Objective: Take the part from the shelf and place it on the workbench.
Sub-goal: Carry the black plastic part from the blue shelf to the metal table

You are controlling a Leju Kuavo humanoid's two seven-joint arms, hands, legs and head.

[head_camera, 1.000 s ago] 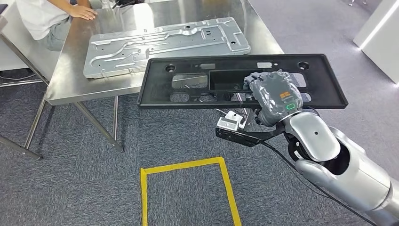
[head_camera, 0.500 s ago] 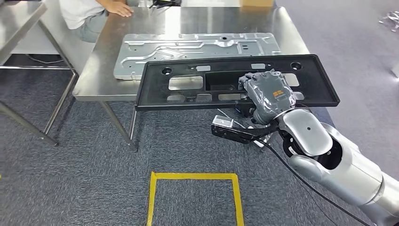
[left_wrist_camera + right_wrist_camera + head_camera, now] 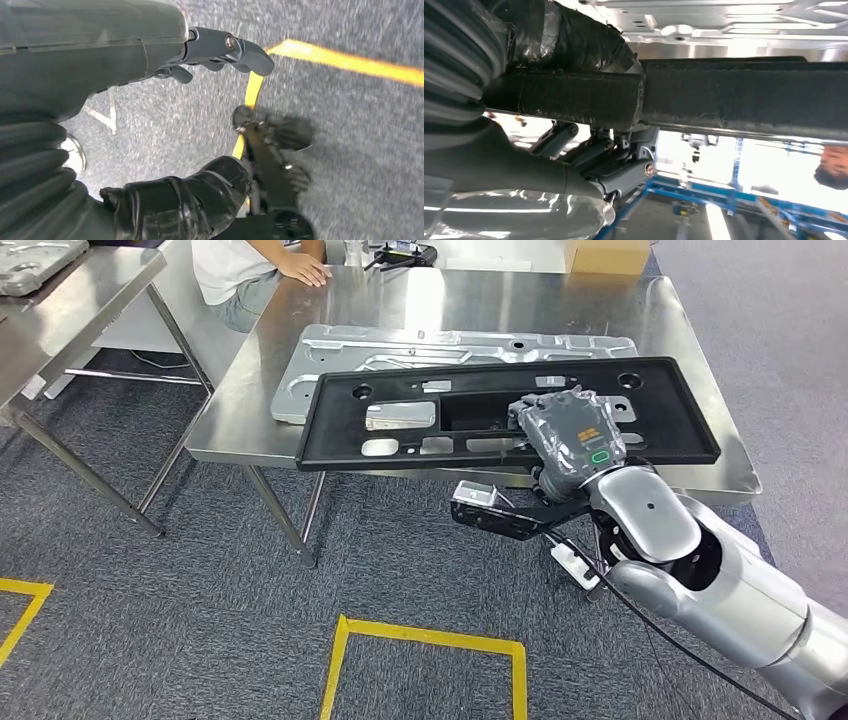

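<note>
A long black plastic part (image 3: 680, 420) with several cutouts hangs level over the front edge of the steel workbench (image 3: 500, 300). My right hand (image 3: 570, 435) grips its near rim from below and above. It partly covers a silver stamped metal plate (image 3: 400, 345) lying on the bench. In the right wrist view the taped thumb (image 3: 574, 35) presses on the black part's rim (image 3: 744, 95), with the silver plate (image 3: 724, 20) beyond. My left hand (image 3: 100, 65) hangs over the carpet, fingers (image 3: 220, 47) apart, holding nothing.
A person (image 3: 250, 270) sits at the bench's far left corner with a hand on it. A second steel table (image 3: 70, 290) stands to the left. A cardboard box (image 3: 607, 255) sits at the bench's back. Yellow floor tape (image 3: 430, 638) and a white power strip (image 3: 575, 565) lie near me.
The whole view has shifted: the camera has moved, and the workbench now sits more centred under the part. My right hand still holds the black part the same way.
</note>
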